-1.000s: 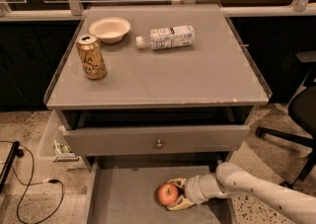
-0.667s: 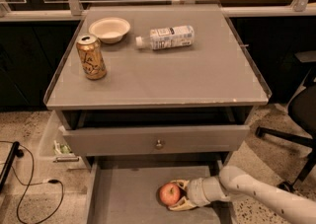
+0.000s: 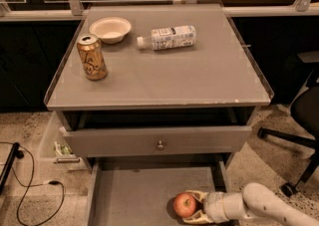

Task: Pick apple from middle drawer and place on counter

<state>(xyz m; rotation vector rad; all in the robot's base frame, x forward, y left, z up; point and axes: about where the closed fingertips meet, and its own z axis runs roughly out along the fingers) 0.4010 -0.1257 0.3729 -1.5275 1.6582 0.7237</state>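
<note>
Apple [image 3: 185,205] is in the pulled-out middle drawer [image 3: 142,195], near its front right corner, red with a yellowish patch, stem end roughly up. Gripper [image 3: 191,206] comes in low from the right, pale arm [image 3: 266,206] running off the bottom right edge. Jaws grasping the apple: one finger over its far side, one along its near side, both seeming to touch the skin. Apple just being lifted, slightly off the drawer floor. Above it, the drawer with the small round knob [image 3: 160,145] is partly open. Bench [image 3: 199,78] on top carries three items, all toward the back left: gold can [image 3: 91,56] upright near the left edge, shallow cream bowl [image 3: 110,29] just behind it, clear bottle [image 3: 167,37] with a white label lying on its side to the right of the bowl, cap pointing left. Black office chair [image 3: 306,120] at the right, dark cable [image 3: 30,190] on the speckled floor at the left.
</note>
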